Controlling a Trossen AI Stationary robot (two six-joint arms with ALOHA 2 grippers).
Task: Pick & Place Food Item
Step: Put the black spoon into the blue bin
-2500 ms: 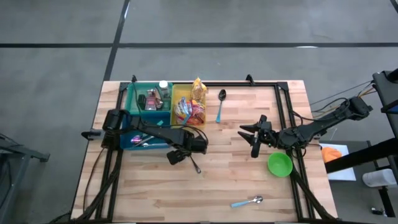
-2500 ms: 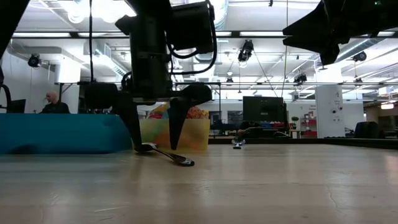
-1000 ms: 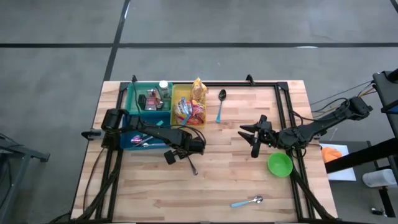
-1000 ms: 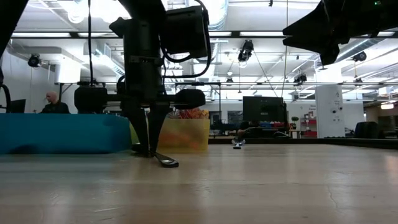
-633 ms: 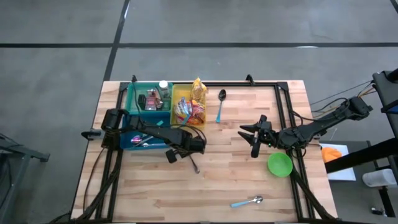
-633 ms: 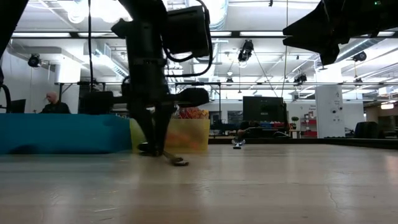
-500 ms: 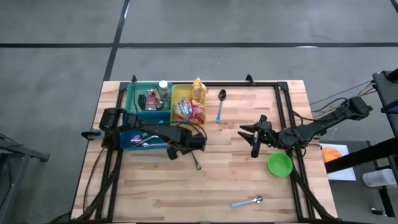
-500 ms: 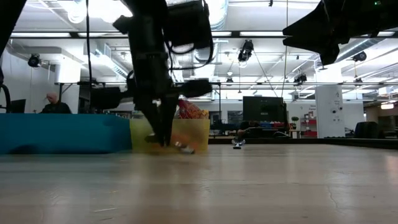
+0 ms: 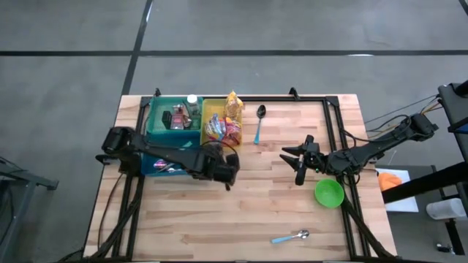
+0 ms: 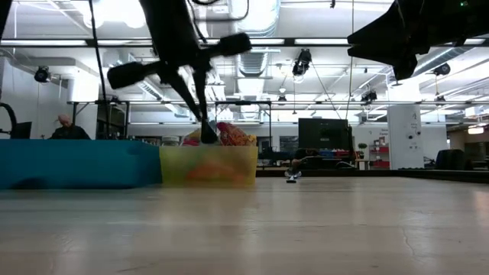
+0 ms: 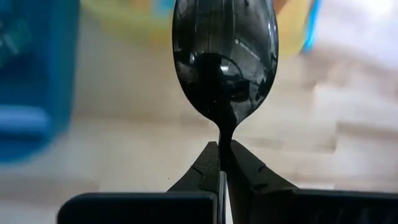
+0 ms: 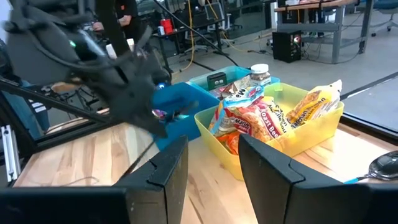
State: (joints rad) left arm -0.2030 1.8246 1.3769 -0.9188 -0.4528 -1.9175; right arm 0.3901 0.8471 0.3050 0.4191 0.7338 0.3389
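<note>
The left gripper (image 11: 221,163) had its jaws clamped on the stem of a black spoon (image 11: 224,59), held clear of the bench (image 9: 292,212) just in front of the yellow bin (image 9: 224,126) of snack packets (image 12: 261,121). Beyond stood the teal bin (image 9: 174,117). Off to the right, the right gripper (image 9: 295,161) hung with its jaws parted and empty, near a green bowl (image 9: 329,193).
</note>
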